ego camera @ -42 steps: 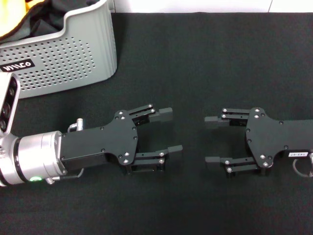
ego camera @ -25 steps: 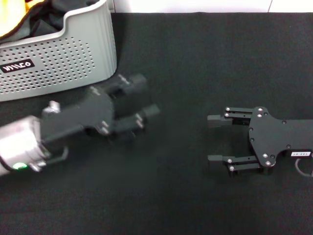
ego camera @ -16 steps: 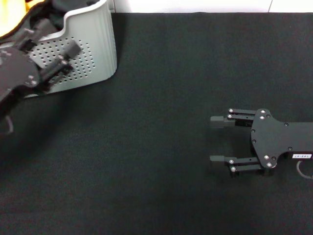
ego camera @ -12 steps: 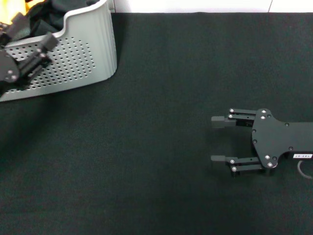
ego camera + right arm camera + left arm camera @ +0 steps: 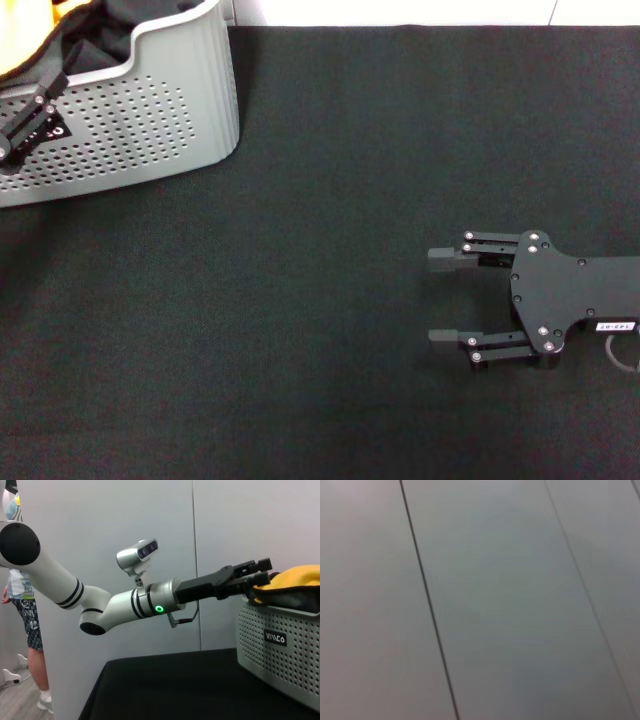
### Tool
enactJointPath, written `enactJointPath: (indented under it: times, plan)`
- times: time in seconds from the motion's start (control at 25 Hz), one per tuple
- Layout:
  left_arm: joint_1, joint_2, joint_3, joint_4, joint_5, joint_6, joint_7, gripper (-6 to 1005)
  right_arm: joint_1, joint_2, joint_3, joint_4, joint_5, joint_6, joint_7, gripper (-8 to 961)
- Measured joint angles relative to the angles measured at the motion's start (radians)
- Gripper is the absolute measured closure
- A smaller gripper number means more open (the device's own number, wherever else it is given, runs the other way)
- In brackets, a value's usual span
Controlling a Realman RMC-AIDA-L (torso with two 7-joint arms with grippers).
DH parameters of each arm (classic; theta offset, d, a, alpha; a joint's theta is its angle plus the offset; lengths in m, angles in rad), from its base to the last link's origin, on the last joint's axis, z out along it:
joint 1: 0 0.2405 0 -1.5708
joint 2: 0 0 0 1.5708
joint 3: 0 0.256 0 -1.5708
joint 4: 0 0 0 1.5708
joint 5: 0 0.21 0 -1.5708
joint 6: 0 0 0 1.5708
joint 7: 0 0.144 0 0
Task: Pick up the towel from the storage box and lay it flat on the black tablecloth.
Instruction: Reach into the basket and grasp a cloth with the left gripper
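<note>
left gripper (image 5: 255, 570) swung from cloth (image 5: 330, 250) up to box (image 5: 150, 120) rim, at towel (image 5: 295, 577); jaw gap unclear. right gripper (image 5: 445, 297) wide, idle.

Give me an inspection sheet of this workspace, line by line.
Surface: large black textured tablecloth.
Job's things: orange-yellow and dark plush towel bunched in the light grey perforated plastic storage box.
Clutter: nothing seen.
Grippers: left gripper at the box rim by the towel; right gripper open, low over the cloth, holding nothing.
Cables: grey cable loop at the right wrist.
Surroundings: grey panelled wall; person standing behind.
</note>
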Motion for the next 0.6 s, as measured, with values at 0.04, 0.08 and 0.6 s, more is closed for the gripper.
enactJointPath:
  times: [0.04, 0.08, 0.6]
  plan:
    - [-0.002, 0.0, -0.002, 0.0, 0.0, -0.018, 0.016, 182, 0.0, 0.0, 0.0, 0.0, 0.0, 0.001, 0.0, 193]
    - [-0.004, 0.0, -0.004, 0.0, 0.0, -0.033, 0.031, 182, 0.0, 0.0, -0.001, 0.0, 0.0, 0.004, 0.0, 193]
    - [-0.008, -0.004, -0.009, -0.011, -0.02, -0.142, 0.099, 202, -0.004, 0.001, 0.001, 0.0, 0.0, 0.007, 0.001, 193]
